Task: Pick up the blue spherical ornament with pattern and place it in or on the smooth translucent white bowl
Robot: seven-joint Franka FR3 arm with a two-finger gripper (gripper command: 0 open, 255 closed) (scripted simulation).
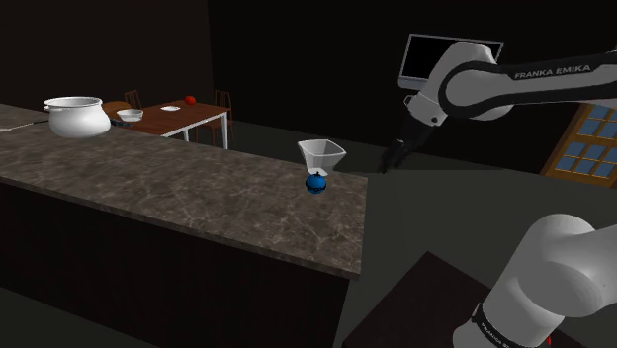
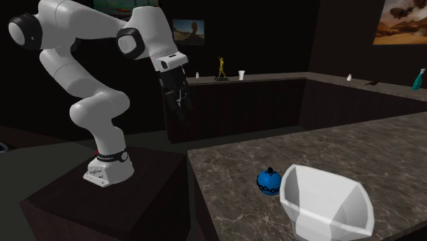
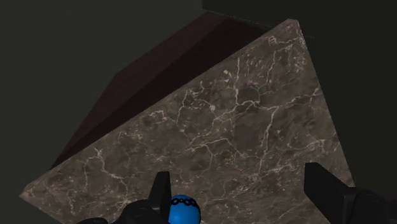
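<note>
**Ana:** Which way does the ornament lie from the claw?

**Ben:** The claw (image 1: 396,156) hangs off the end of the surface (image 1: 198,188), over the gap beside the stand (image 2: 102,205). It is well apart from the blue ornament (image 1: 315,183). In the shoulder view the ornament sits to the claw's left and lower. In the second exterior view it sits to the claw's right and below.

**Ana:** What are the fingers doing?

**Ben:** They are spread wide and carry nothing. In the wrist view the 2 black fingers (image 3: 159,194) stand far apart, and the ornament peeks in close beside 1 of them rather than midway. I'd judge the claw must cross over the surface, centre on the ball, then come down.

**Ana:** Is there a long axis to line up with?

**Ben:** No, it's a sphere with a small dark cap pointing up. Any grip across the middle should do, I think.

**Ana:** How does it look?

**Ben:** It is bright blue, with 1 band of dark linked rings round the middle.

**Ana:** And where exactly is it?

**Ben:** It rests on the surface near the end closest to the stand, just beside the white bowl (image 2: 327,203). I cannot tell whether they touch. The bowl has angular walls flaring to a wide rim. With the 2 so close, a finger on the bowl's side may nudge it.
</note>
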